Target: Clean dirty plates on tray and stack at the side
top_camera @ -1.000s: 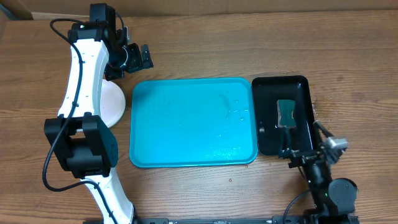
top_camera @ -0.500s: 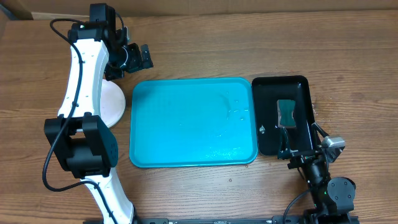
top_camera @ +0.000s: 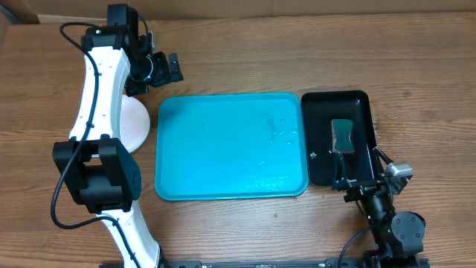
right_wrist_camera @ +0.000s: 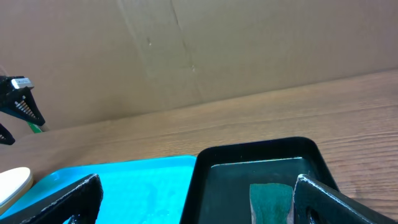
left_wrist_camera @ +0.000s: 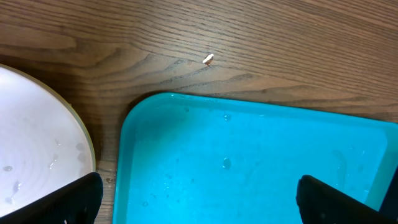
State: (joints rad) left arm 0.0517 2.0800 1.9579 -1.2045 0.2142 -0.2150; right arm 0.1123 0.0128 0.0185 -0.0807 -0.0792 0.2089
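1. Task things first: turquoise tray point(top_camera: 230, 149) sitting bare apart from water droplets, with the stack of plates point(top_camera: 135, 125) just off its left edge. White one on top, hint of a yellow-green rim under it in the left wrist view. Can't make out a third plate from here.
2. Main worry: pulling the left gripper point(left_wrist_camera: 202, 202) away too low and clipping the stack or the tray rim, given the hover right over the tray's far-left corner. Looks wet on that top plate too, so probably easy to nudge out of line.
3. Second worry: dragging the right gripper point(right_wrist_camera: 196, 202) across the rim of the black tray point(top_camera: 364, 100), just right of the turquoise tray, or snagging the green sponge point(top_camera: 342, 134) lying inside.
4. Left fingers point(left_wrist_camera: 68, 199): spread wide, gripping nothing, touching nothing.
5. Right fingers point(right_wrist_camera: 74, 196): same deal, spread wide and empty, hanging by the near end of the black tray, off the turquoise tray's near-right corner.
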